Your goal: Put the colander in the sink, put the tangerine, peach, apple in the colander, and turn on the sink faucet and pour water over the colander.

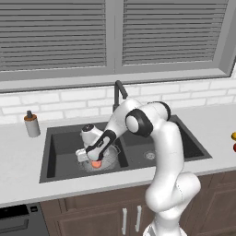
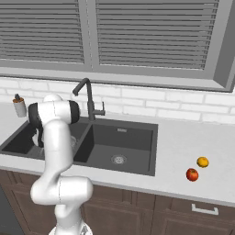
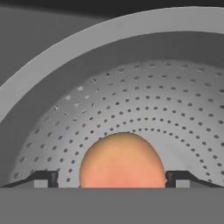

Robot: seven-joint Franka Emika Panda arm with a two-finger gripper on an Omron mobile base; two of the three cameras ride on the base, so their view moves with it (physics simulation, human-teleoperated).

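- You face a pale counter (image 2: 183, 142) under a white brick wall and shuttered windows; the dark double-basin sink (image 1: 60, 138) is set into it, with the black sink faucet (image 2: 87, 94) rising behind the divider
- Your gripper (image 3: 112, 180) reaches down into the left basin, inside the colander (image 3: 131, 87); its perforated wall curves right around the hand
- The fingertips (image 3: 43, 178) stand wide, one on each side of the peach (image 3: 122, 159); you can see a thin gap at the left flank only, so the jaws are spread and clamp nothing
- Count one peach, in the colander; one apple (image 2: 192, 174) and one tangerine (image 2: 202, 161) sit just beside each other on the counter right of the sink
- One grey soap bottle (image 1: 32, 123) stands left of the sink
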